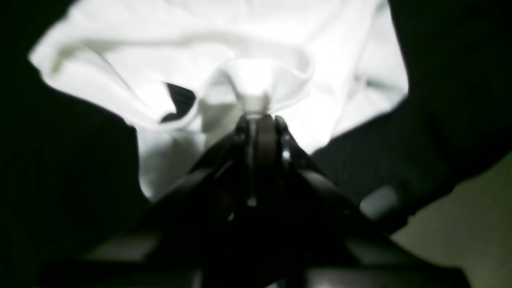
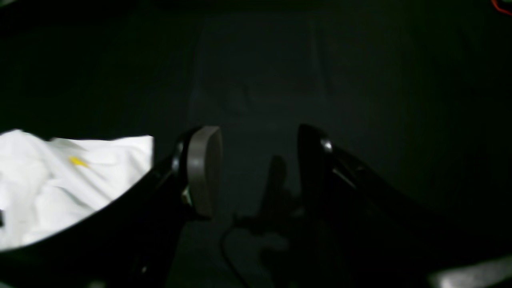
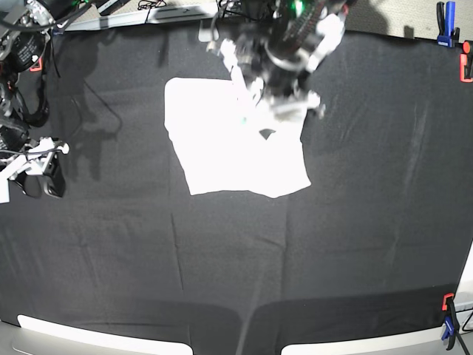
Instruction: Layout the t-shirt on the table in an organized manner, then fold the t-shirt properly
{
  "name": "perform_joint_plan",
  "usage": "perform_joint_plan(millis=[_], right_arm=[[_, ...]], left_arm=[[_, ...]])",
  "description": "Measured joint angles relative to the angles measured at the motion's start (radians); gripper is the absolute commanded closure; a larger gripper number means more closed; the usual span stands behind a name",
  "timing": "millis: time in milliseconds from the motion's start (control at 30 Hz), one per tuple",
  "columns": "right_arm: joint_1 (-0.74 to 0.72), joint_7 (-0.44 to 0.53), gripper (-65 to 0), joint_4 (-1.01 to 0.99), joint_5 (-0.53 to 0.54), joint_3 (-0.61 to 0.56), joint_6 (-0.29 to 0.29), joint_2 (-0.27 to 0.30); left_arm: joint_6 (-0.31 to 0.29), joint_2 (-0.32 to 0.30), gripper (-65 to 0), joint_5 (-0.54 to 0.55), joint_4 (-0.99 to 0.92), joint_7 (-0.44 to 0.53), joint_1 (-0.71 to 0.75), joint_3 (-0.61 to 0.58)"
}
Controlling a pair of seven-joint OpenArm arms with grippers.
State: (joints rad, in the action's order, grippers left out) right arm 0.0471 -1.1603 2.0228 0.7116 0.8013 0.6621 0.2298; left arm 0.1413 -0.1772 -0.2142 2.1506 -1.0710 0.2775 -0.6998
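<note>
Base view: t-shirt [image 3: 236, 151] lay white side up on the table [image 3: 355, 244], toward the far edge.
Left gripper [image 1: 260, 118]: you had it clamped on a pinch of shirt fabric.
Right gripper [image 2: 256, 160]: jaws stood apart, nothing between them, shirt off to one side.

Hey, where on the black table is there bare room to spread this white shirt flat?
Bare cloth on the table lies between the t-shirt and the near edge, also toward the clamps. Crowded at the shirt's far edge, where the left gripper pinches it; the right gripper sits open.
</note>
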Motion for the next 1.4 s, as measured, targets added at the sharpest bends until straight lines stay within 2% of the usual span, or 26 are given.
perform_joint_plan(millis=[33,133,200,300,567,600,700,800,967,1100,1167,1200,1333,1400], right_arm=[[0.000,0.000,-30.1,0.000,0.002,0.000,0.000,0.000],[0.000,-0.001,-30.1,0.000,0.004,0.000,0.000,0.000],[0.000,-0.001,-30.1,0.000,0.004,0.000,0.000,0.000],[0.000,-0.001,-30.1,0.000,0.004,0.000,0.000,0.000],[0.000,-0.001,-30.1,0.000,0.066,-0.036,0.000,-0.003],[0.001,-0.001,-30.1,0.000,0.066,-0.046,0.000,-0.003],[0.003,-0.001,-30.1,0.000,0.067,-0.086,0.000,-0.002],[0.003,-0.001,-30.1,0.000,0.066,-0.135,0.000,-0.002],[0.003,-0.001,-30.1,0.000,0.047,-0.205,0.001,-0.002],[0.006,-0.002,-30.1,0.015,0.045,-0.189,0.001,-0.002],[0.030,0.008,-30.1,0.049,0.045,-0.160,0.002,0.000],[0.054,0.013,-30.1,0.067,0.047,-0.146,0.003,0.000],[0.195,-0.002,-30.1,0.110,0.043,-0.096,0.009,-0.002],[0.252,0.002,-30.1,0.119,0.047,-0.069,0.024,-0.002]], left_arm=[[0.000,-0.018,0.0,-0.006,0.000,0.000,0.005,0.000],[-0.002,-0.074,0.0,-0.121,0.000,-0.013,0.023,0.001],[0.016,-0.099,0.0,-0.154,0.000,-0.053,0.024,0.000],[0.059,-0.106,0.0,-0.188,0.000,-0.064,0.024,0.000],[0.061,-0.106,0.0,-0.214,0.000,-0.158,0.024,0.000],[0.061,-0.106,-2.2,-0.236,0.000,-0.172,0.024,0.000],[0.063,-0.106,-15.0,-0.310,0.000,-0.172,0.024,0.000],[0.063,-0.106,-22.2,-0.306,0.000,-0.185,0.025,0.000],[0.063,-0.106,-23.1,-0.313,0.000,-0.186,0.043,0.000],[0.065,-0.107,-23.1,-0.531,0.039,-0.198,0.062,-0.001],[0.122,-0.119,-23.1,-0.595,0.094,-0.191,0.077,-0.002],[0.137,-0.134,-23.1,-0.592,0.120,-0.187,0.084,-0.001],[0.178,-0.229,-23.1,-0.587,0.187,-0.193,0.126,-0.002],[0.230,-0.281,-23.1,-0.578,0.189,-0.191,0.151,-0.001]])
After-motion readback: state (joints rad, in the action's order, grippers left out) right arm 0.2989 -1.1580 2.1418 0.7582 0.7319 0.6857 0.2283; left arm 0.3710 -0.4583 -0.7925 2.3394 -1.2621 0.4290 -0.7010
